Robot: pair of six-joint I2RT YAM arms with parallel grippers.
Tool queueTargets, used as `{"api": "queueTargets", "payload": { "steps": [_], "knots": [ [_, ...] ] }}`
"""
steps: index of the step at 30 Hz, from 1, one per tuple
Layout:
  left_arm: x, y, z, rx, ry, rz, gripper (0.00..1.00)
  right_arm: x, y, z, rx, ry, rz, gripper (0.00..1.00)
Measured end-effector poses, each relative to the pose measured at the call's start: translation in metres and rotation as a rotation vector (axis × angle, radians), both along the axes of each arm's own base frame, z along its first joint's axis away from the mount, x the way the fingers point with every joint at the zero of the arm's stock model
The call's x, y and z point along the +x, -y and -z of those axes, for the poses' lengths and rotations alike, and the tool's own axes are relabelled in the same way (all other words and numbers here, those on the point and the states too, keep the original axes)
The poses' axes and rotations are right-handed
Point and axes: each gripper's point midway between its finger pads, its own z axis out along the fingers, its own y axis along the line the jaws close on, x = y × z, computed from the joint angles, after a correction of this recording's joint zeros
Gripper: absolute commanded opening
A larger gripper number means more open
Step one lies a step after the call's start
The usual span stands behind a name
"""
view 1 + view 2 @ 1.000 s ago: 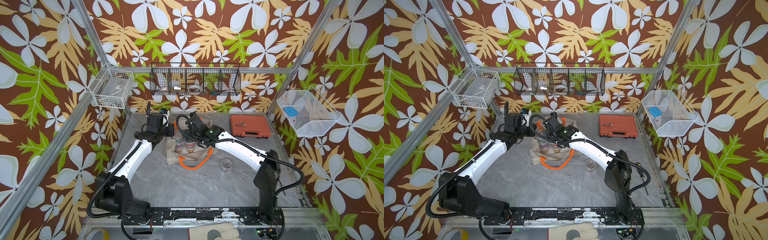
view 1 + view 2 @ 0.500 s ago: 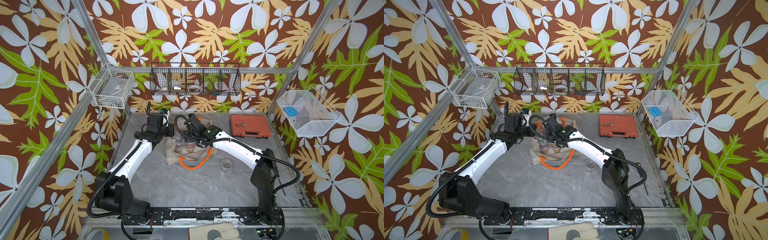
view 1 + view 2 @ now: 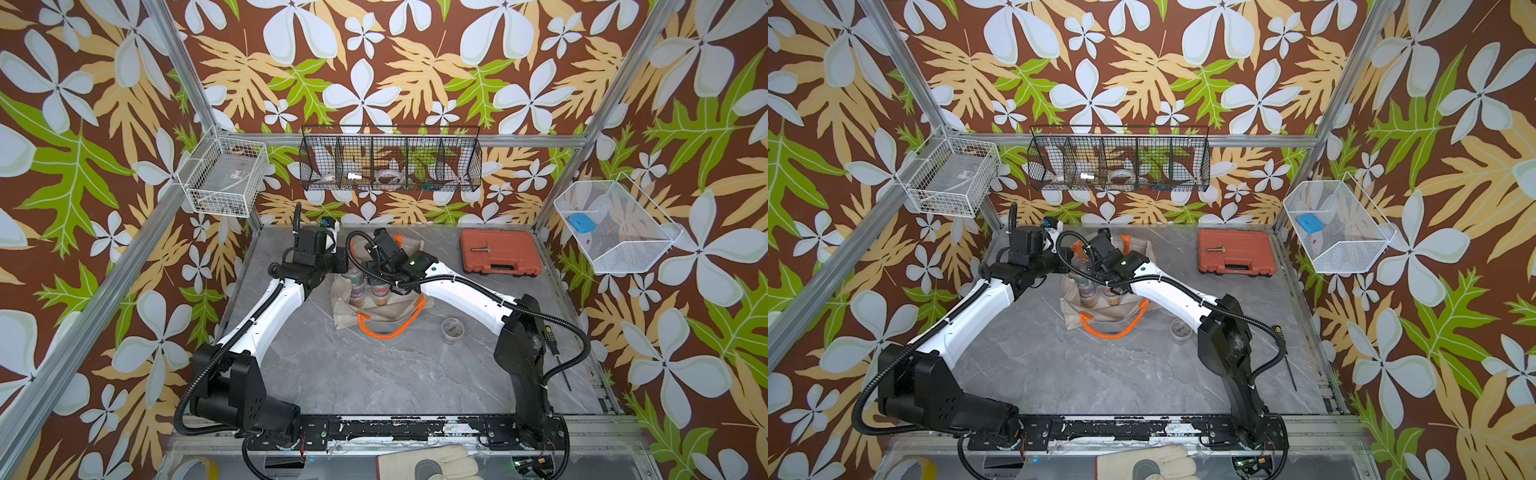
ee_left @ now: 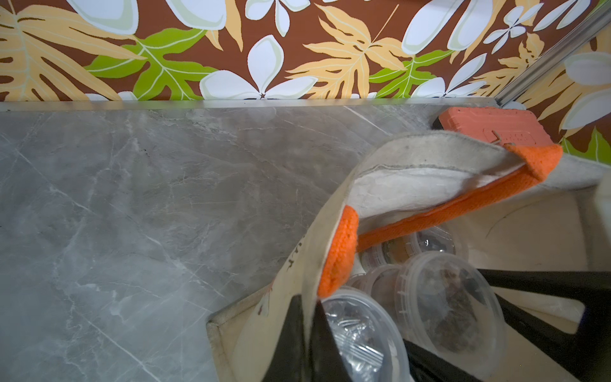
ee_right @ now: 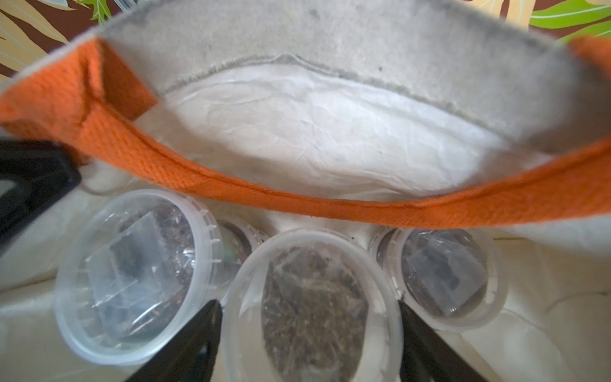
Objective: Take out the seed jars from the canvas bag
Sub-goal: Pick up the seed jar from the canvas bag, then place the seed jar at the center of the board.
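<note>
The canvas bag (image 3: 386, 309) (image 3: 1100, 309) lies at the back middle of the table, its mouth held up. My left gripper (image 4: 307, 307) (image 3: 345, 266) is shut on the bag's rim, beside an orange handle (image 4: 340, 251). Several seed jars (image 5: 132, 274) (image 5: 443, 274) stand inside, lids up. My right gripper (image 5: 306, 307) (image 3: 374, 272) reaches into the bag. Its fingers (image 5: 198, 337) press both sides of the middle seed jar (image 5: 314, 304) (image 4: 449, 307). One more clear seed jar (image 3: 452, 329) (image 3: 1180, 330) stands on the table right of the bag.
An orange-red tool case (image 3: 500, 251) lies at the back right. A screwdriver (image 3: 559, 357) lies by the right arm's base. Wire baskets (image 3: 390, 160) hang on the walls. A work glove (image 3: 424, 465) sits below the front edge.
My right gripper's jaws have closed in on the middle jar inside the bag. The left gripper still holds the bag's rim in the same place.
</note>
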Motion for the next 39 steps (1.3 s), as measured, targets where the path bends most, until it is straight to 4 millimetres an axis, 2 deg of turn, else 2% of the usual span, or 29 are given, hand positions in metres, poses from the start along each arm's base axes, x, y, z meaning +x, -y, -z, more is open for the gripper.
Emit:
{"api": "queueTargets", "payload": {
  "steps": [4, 7, 9, 13, 17, 19, 25, 28, 30, 32, 36, 39],
  "knots": [
    [0.0, 0.0, 0.0, -0.001, 0.0, 0.002, 0.0, 0.001, 0.0, -0.002, 0.003, 0.004, 0.005, 0.66],
    [0.0, 0.001, 0.0, -0.002, 0.0, 0.003, 0.0, -0.001, 0.002, -0.006, 0.006, 0.005, 0.004, 0.65],
    [0.0, 0.001, 0.0, -0.003, -0.001, 0.005, 0.0, -0.004, 0.005, -0.015, 0.013, 0.011, 0.003, 0.65],
    [0.0, 0.001, 0.0, -0.003, -0.001, 0.005, 0.0, -0.015, 0.017, -0.059, 0.071, 0.064, 0.004, 0.65],
    [0.0, 0.001, 0.0, -0.003, -0.001, 0.005, 0.0, -0.035, 0.042, -0.106, 0.14, 0.132, 0.011, 0.65],
    [0.0, 0.001, 0.0, -0.003, -0.001, 0.005, 0.0, -0.047, 0.058, -0.12, 0.16, 0.16, 0.021, 0.65],
    [0.0, 0.001, 0.0, -0.003, -0.001, 0.005, 0.0, -0.088, 0.123, -0.133, 0.198, 0.216, 0.102, 0.66],
    [0.0, 0.001, 0.0, -0.003, -0.002, 0.005, 0.0, -0.108, 0.159, -0.129, 0.213, 0.24, 0.165, 0.66],
    [0.0, 0.001, 0.0, -0.003, -0.002, 0.005, 0.0, -0.12, 0.185, -0.118, 0.211, 0.244, 0.217, 0.66],
    [0.0, 0.001, 0.0, -0.003, -0.002, 0.005, 0.0, -0.13, 0.21, -0.101, 0.212, 0.239, 0.273, 0.66],
    [0.0, 0.0, 0.0, 0.0, -0.001, 0.001, 0.0, -0.148, 0.261, -0.052, 0.191, 0.198, 0.405, 0.68],
    [0.0, 0.0, 0.001, 0.002, -0.001, -0.002, 0.0, -0.156, 0.292, -0.02, 0.183, 0.172, 0.503, 0.68]
  ]
}}
